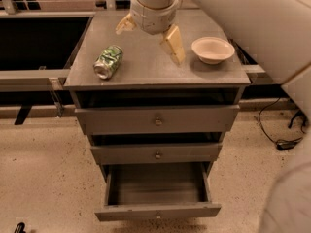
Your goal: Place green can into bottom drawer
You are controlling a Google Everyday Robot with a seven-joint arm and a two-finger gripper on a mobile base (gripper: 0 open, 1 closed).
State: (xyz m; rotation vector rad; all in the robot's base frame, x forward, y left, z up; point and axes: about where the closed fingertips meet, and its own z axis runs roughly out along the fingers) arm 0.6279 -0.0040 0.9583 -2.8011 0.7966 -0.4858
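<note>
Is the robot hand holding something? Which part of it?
Nothing. The gripper hangs open and empty above the cabinet top; the green can lies on its side there, apart from it.

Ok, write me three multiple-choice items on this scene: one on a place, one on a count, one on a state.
1. Where is the green can?
A. On the cabinet top, left of the end effector
B. On the floor
C. Inside a drawer

2. How many drawers are stacked in the cabinet?
A. Two
B. Three
C. Five

3. What state is the bottom drawer in?
A. Pushed shut
B. Pulled out, empty
C. Pulled out, holding a can

Answers:
1 A, the can lies on its side on the top, apart from the open, empty end effector above that top.
2 B, three grey fronts show.
3 B, its bare floor is visible.
</note>
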